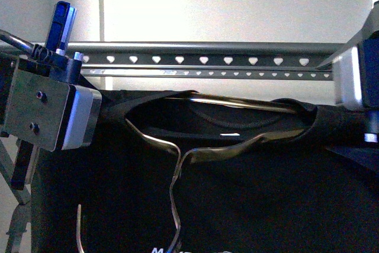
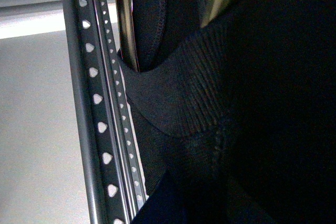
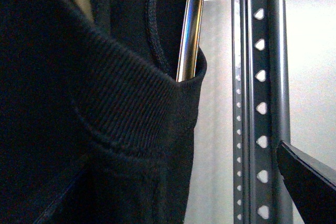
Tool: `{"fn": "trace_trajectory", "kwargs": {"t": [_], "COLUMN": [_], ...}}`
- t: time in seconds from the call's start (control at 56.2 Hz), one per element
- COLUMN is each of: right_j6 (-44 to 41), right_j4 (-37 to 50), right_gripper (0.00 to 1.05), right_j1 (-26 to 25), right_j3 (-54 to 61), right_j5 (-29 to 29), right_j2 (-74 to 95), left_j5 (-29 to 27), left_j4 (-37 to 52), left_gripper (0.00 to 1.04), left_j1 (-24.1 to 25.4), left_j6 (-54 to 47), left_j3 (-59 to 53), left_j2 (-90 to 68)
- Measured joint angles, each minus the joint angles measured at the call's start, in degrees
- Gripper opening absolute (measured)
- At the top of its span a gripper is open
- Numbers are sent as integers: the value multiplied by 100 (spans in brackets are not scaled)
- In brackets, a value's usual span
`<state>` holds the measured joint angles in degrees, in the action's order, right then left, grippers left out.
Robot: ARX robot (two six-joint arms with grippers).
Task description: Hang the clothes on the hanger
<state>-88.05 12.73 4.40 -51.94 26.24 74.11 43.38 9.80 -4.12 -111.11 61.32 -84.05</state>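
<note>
Clothes [image 1: 266, 194] point collar-up, neckline stretched sideways (parallel to the hanger [image 1: 201, 47] rail).

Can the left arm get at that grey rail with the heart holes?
Probably yes: the left arm sits right beside the rail with nothing between them, though it seems busy holding up the black T-shirt.

Shirt [image 1: 249, 205]: its bottom is running off the picture's edge.
White letters [image 1: 163, 250]: being cut off, too little is showing to read.
Wire hanger [image 1: 173, 205]: its ends are hiding inside the shirt.
Left arm [image 1: 50, 111]: its fingers are hiding.
Right arm [image 1: 355, 72]: being cut off at the side.
Rack rail [image 1: 204, 60]: its ends are hiding behind the arms.
</note>
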Motion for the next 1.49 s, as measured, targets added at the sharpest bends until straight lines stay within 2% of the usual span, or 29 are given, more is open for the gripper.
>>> {"fn": "trace_trajectory", "kwargs": {"t": [0.107, 0.267, 0.48, 0.604, 0.622, 0.676, 0.729, 0.96, 1.244, 1.298, 1.387, 1.458, 1.493], "right_j6": [223, 304, 492, 837, 894, 1001, 1158, 1716, 2122, 2249, 2603, 3110, 3407], "right_j4": [52, 63, 98, 164, 151, 11, -111, -743, -2199, -2629, -3108, -3283, -3407], "right_gripper": [97, 80, 39, 20, 17, 10, 10, 9, 9, 9, 9, 9, 9], "right_j1": [133, 175, 118, 35, 17, -37, -109, -387, -839, -1032, -1316, -1547, -1626], "right_j3": [-229, -376, -415, -415, -415, -415, -415, -415, -361, -308, -284, -271, -271], "right_j5": [-323, -520, -643, -625, -621, -575, -590, -623, -444, -334, -177, 26, 111], "right_j2": [354, 638, 802, 756, 743, 688, 667, 549, 254, 216, 216, 160, 107], "left_j5": [-28, -35, -35, 11, 24, 52, 68, 74, 76, 76, 59, 13, 4], "left_j4": [0, 0, 0, 0, 0, 13, 31, 50, 48, 48, 48, 48, 48], "left_gripper": [4, 4, 4, 4, 5, 17, 26, 51, 85, 96, 102, 94, 99], "left_j1": [11, 11, 9, 9, 9, -11, -13, -11, -11, -11, -11, -11, -11], "left_j6": [2, 2, 4, 79, 133, 164, 155, 153, 151, 151, 155, 155, 155], "left_j3": [0, 0, 0, 0, 0, 15, 44, 103, 103, 103, 103, 101, 101], "left_j2": [0, 0, 0, 0, 0, 0, 0, 11, 11, 11, 11, 9, 9]}}
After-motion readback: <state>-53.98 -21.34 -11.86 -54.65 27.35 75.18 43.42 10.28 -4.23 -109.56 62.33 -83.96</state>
